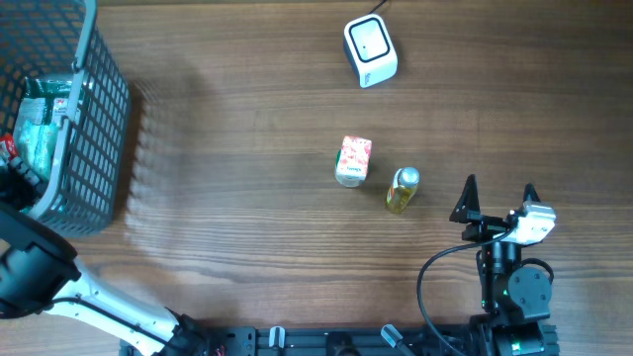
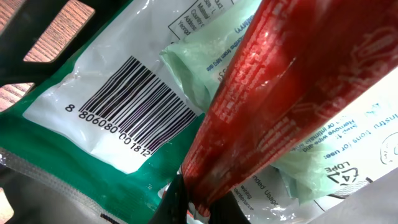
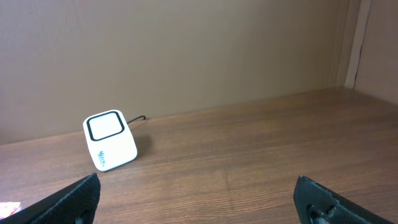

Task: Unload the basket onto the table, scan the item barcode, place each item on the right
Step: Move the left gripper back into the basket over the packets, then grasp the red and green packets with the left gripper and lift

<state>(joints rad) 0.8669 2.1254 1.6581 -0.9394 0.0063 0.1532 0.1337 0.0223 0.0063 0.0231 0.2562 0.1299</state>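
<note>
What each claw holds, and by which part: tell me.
Left claw is shut on the red packet, pinching one narrowed end, inside the basket. Right claw stands open, holding nothing.

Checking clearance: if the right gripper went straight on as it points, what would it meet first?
Likely nothing: right gripper faces bare table; the scanner sits left of its line.

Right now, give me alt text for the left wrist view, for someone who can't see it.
The left gripper is shut on a red packet close to the lens. Behind it lies a green-and-white packet, barcode facing the camera.
</note>
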